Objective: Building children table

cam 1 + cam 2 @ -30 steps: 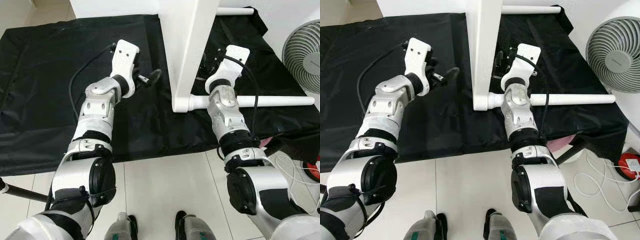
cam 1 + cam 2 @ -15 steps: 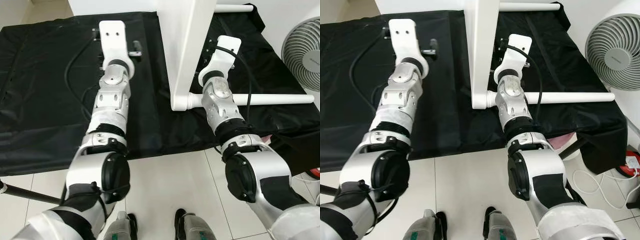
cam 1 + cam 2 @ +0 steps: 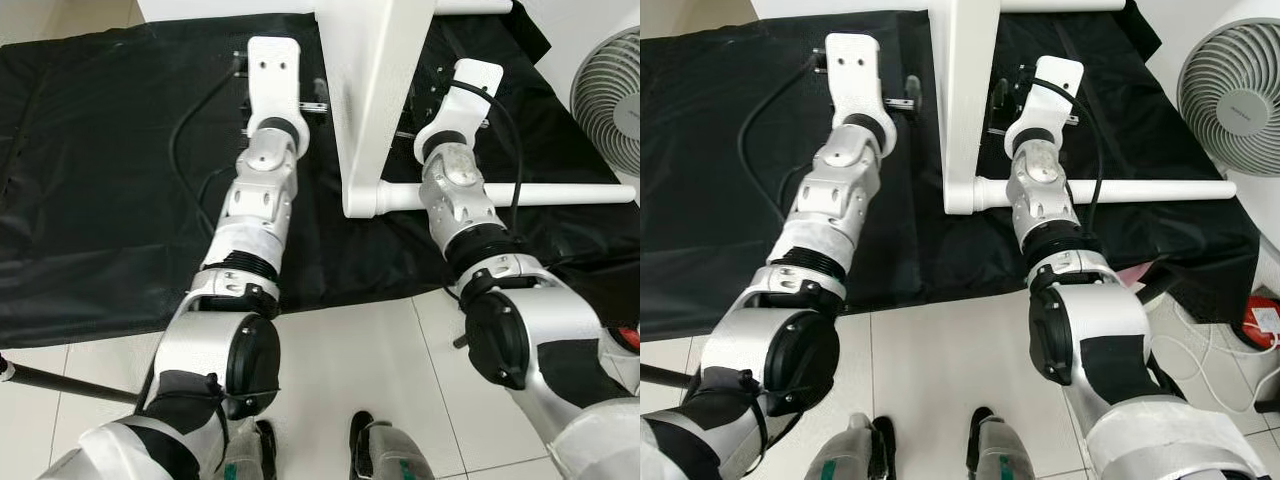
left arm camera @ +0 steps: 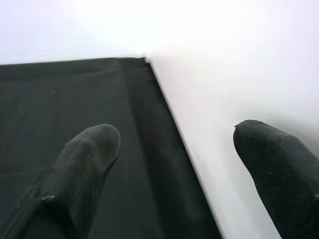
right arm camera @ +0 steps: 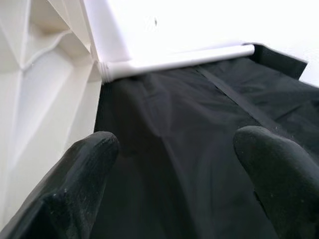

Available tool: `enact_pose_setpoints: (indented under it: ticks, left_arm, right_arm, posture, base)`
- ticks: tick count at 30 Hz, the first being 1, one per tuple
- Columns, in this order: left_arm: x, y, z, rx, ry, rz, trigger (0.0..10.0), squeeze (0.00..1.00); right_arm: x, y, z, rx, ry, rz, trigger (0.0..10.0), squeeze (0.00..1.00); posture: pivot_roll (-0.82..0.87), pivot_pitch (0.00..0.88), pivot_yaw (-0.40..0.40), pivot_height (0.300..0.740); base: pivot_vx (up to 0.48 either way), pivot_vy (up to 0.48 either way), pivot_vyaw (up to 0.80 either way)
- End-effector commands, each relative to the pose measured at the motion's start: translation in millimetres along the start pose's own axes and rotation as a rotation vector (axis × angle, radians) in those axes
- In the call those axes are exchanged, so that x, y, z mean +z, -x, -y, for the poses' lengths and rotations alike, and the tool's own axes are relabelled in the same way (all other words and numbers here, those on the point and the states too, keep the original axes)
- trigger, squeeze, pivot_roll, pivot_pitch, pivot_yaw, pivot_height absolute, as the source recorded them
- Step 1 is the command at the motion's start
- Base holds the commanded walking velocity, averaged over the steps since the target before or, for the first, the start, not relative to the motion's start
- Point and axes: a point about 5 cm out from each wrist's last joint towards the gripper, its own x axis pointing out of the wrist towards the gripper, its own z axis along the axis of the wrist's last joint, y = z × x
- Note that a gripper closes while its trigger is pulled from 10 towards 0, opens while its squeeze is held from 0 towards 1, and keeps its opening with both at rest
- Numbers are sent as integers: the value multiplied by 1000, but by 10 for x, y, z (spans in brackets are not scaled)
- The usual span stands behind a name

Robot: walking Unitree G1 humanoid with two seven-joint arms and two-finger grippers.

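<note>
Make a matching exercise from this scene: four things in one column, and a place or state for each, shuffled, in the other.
Things:
1. left end effector
2. right end effector
3. white tabletop
4. fan

Places or states:
A. stands on edge on the black cloth, between the two arms
B. open, on the tabletop's left side
C. at the robot's far right, off the cloth
D. open, on the side with the white legs

Pairs: 1-B, 2-D, 3-A, 4-C
</note>
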Motion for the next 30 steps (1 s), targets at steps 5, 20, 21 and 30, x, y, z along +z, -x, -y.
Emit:
enact_pose_setpoints:
  ticks: [5,20,21,30]
  left_arm:
    - [-14,39,33,35,-5,-8,10000,0]
    - [167,194,-1,-63,-24,35,10000,0]
    - [187,206,-4,-64,-20,38,10000,0]
    - [253,296,-36,-65,-43,35,10000,0]
  right_arm:
    - [3,-4,-107,79,-4,-3,10000,0]
    - [118,88,-730,542,-110,32,10000,0]
    - [133,96,-768,564,-115,39,10000,0]
    - [186,174,-991,710,-150,68,10000,0]
  posture:
    - [-51,307,60,740]
    - [-21,329,45,740]
    - [-18,333,40,740]
    - [-7,340,35,740]
  base:
    - [0,0,0]
    - [0,0,0]
    - [0,0,0]
    - [0,0,0]
